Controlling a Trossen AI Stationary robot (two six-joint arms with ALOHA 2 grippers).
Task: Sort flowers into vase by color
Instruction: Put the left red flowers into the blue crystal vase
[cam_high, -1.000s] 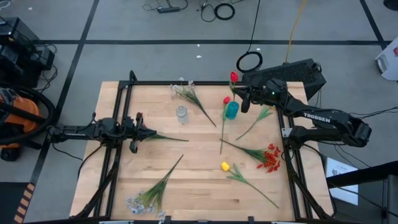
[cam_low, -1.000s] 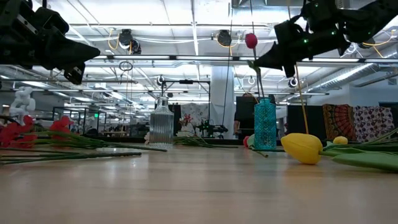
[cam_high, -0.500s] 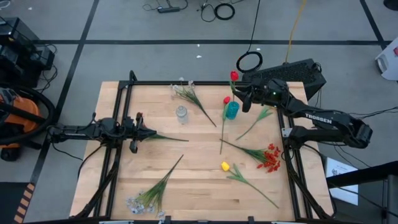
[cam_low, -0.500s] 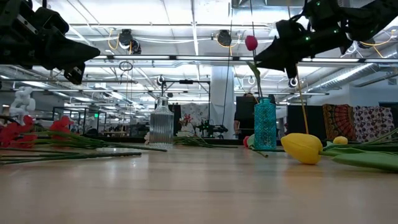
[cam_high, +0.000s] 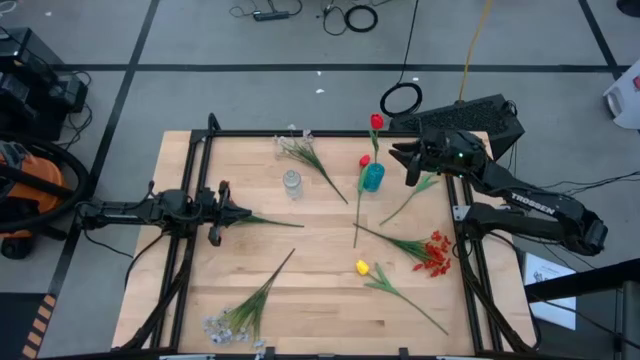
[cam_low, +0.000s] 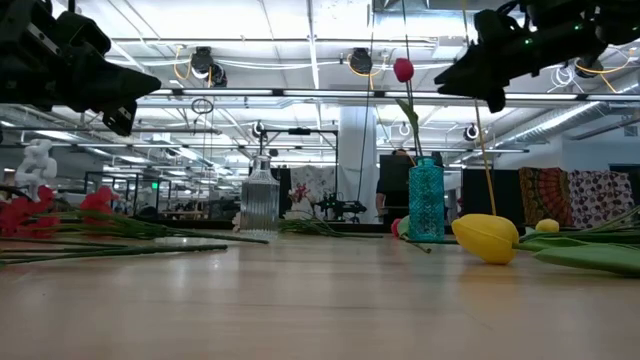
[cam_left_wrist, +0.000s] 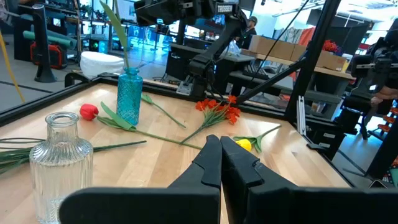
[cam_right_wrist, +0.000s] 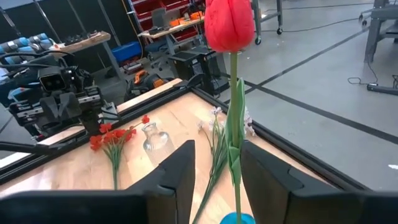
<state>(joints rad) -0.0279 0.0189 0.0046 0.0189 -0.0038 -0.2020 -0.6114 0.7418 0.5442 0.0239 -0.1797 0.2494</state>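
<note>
Red tulip (cam_high: 376, 122) stood in the teal vase (cam_high: 373, 178), upper right of centre in the high view. In the low view its stem ran near vertical, long axis upright, bud (cam_low: 403, 69) at the top, leaning slightly left of the vase mouth. Right wrist view: stem (cam_right_wrist: 236, 118) rose straight between the two dark fingers (cam_right_wrist: 177, 174) without touching either.

Right gripper (cam_high: 408, 160) hung above the table just right of the vase, jaws apart, holding nothing.

A second red tulip bud (cam_high: 365, 160) lay on the table just left of the vase, stem running down-frame. Yellow tulip (cam_high: 362, 267) lay lower centre, bud pointing left, stem trailing to the lower right. Red small-blossom spray (cam_high: 434, 253) lay at right, blossoms toward the right edge. One pale wispy spray (cam_high: 232, 322) lay lower left, head toward the bottom-left corner, long axis diagonal; another (cam_high: 300, 150) lay at upper centre, stem angled down-right.

Clear glass vase (cam_high: 291, 183) stood empty, left of the teal one, well apart.

Left gripper (cam_high: 236, 214) rested at the left edge of the table (cam_high: 320, 300), fingers pressed together, gripping nothing.
</note>
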